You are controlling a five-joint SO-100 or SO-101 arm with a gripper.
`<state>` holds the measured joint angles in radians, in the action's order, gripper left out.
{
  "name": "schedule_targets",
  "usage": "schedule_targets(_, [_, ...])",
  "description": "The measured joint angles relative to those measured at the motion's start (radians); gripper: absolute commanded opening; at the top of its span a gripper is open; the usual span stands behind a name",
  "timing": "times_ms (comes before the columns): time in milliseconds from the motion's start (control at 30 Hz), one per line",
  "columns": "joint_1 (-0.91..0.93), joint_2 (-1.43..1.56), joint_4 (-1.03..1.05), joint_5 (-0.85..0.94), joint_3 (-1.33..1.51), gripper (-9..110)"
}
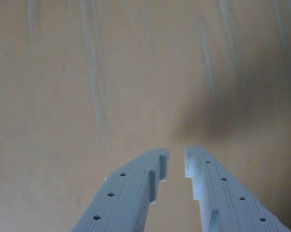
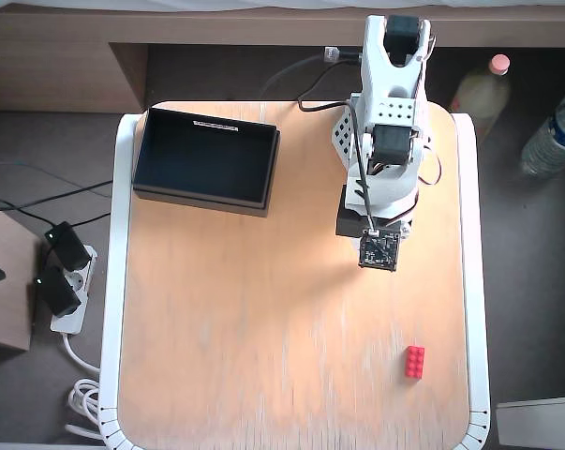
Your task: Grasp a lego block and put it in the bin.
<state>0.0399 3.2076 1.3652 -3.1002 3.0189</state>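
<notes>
**End effector empty above bare desk; block lies apart**

In the overhead view, from left to right: a power strip (image 2: pixel 62 281) with two black plugs lies on the floor beside the desk (image 2: pixel 263 356). The bin (image 2: pixel 207 157) sits at the desk's upper left; its inside appears empty. The arm (image 2: pixel 387 122) stands at the upper centre-right, folded over its base. The lego block (image 2: pixel 414 362) lies on the desk at lower right, well apart from arm and bin. Two bottles (image 2: pixel 554 136) stand on the floor at far right.

In the wrist view, the end effector (image 1: pixel 176 157) is parted by a narrow gap and grips nothing; only desk surface shows below it.
</notes>
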Motion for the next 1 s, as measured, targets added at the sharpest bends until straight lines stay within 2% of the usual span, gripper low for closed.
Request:
schedule_targets(133, [0.002, -0.034, -0.021, -0.028, -0.011, 2])
schedule_targets(467, [0.005, -0.385, -0.124, -0.057, -0.186, 2])
schedule_targets(1000, [-0.114, -0.963, -0.144, 0.011, -0.653, 4])
